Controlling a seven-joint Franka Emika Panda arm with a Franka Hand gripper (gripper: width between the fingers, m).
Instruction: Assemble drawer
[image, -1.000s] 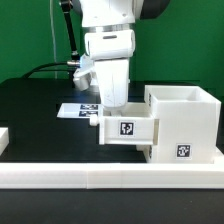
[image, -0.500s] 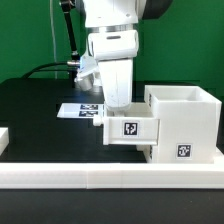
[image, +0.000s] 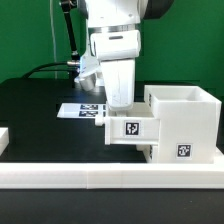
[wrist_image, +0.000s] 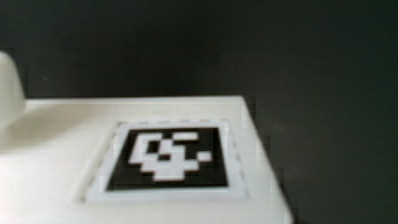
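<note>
My gripper (image: 120, 108) has slid toward the exterior view's right with the tray (image: 130, 131), now closer against the housing (image: 185, 122); finger state I cannot tell.

The white drawer housing (image: 188, 125) stands upright, open at the top, a square tag on its front. A shallow white tray (image: 130, 130) with a tag (wrist_image: 169, 155) projects level from the housing's exterior-view-left side, partly inserted.

claw (image: 118, 103) fingertips hidden behind tray (image: 130, 131), blurred tag (wrist_image: 167, 156) in wrist view
</note>
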